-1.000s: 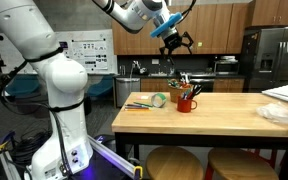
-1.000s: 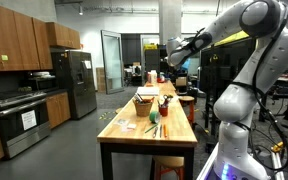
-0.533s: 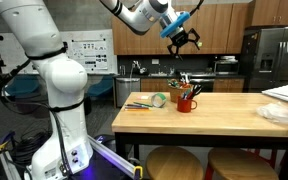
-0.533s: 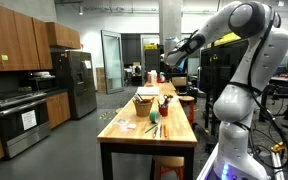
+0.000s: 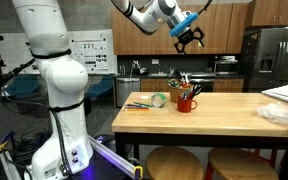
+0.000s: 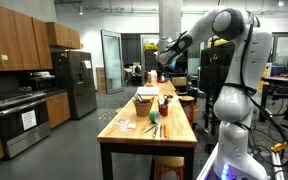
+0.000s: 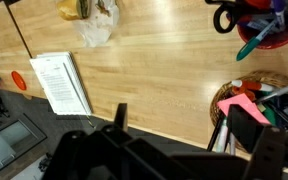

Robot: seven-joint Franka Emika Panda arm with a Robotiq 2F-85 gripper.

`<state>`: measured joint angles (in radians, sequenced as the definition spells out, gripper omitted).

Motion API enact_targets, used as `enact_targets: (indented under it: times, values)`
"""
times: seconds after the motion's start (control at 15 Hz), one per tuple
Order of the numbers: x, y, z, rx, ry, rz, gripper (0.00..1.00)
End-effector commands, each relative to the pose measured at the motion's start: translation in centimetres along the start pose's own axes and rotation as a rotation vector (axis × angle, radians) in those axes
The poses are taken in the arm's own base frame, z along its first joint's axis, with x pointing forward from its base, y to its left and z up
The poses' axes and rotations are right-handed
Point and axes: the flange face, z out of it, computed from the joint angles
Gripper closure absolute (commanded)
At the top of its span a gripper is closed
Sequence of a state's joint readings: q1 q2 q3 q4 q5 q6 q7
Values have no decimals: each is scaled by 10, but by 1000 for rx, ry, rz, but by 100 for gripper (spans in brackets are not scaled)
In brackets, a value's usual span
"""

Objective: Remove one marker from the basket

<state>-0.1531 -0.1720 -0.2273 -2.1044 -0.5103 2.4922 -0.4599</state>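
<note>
Over the last second my gripper (image 5: 191, 36) has climbed and swung closer to the basket (image 5: 187, 102). The basket sits on the bench (image 5: 224, 115), well below, with its markers (image 5: 183, 87) sticking out. In the wrist view the jaws stand wide apart with nothing between them. I judge no marker is out yet, and I'll have to come back down.

The arm (image 5: 56, 75) is glossy white, with rounded links and grey joint bands. A blue wrist collar (image 5: 187, 21) sits above the black gripper (image 5: 192, 40).
</note>
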Motion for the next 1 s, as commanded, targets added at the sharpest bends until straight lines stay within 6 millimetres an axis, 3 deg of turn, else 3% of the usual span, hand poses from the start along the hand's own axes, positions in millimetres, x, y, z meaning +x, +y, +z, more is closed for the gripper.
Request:
enact_targets:
  times: [0.0, 0.93]
  values:
    - [34, 12, 3, 29, 36, -9, 0]
    - [142, 14, 32, 185, 46, -13, 0]
